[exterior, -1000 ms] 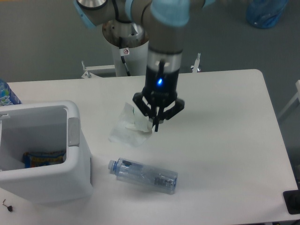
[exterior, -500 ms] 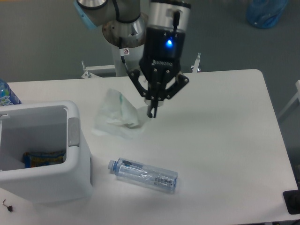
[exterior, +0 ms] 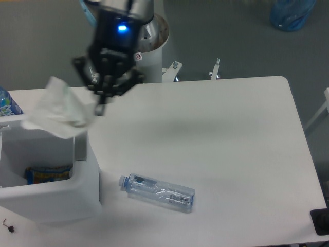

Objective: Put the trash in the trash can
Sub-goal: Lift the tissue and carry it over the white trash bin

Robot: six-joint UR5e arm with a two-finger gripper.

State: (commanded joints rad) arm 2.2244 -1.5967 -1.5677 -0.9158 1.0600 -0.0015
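Gripper (exterior: 99, 108) fingers pinched on white tissue (exterior: 60, 109) — tissue hangs in the air over the far rim of the trash can (exterior: 82, 185). Clear crushed bottle (exterior: 158, 192) lies on its side on the table (exterior: 231, 144), near the can — not touching it.

1. We see the trash can (exterior: 77, 195) at the table's (exterior: 231, 154) left front corner.
2. The tissue (exterior: 60, 107) hangs from the gripper (exterior: 98, 109) above the can's back rim.
3. The crushed bottle (exterior: 157, 192) lies on the table, right of the can.
4. A packet (exterior: 47, 174) lies inside the can.
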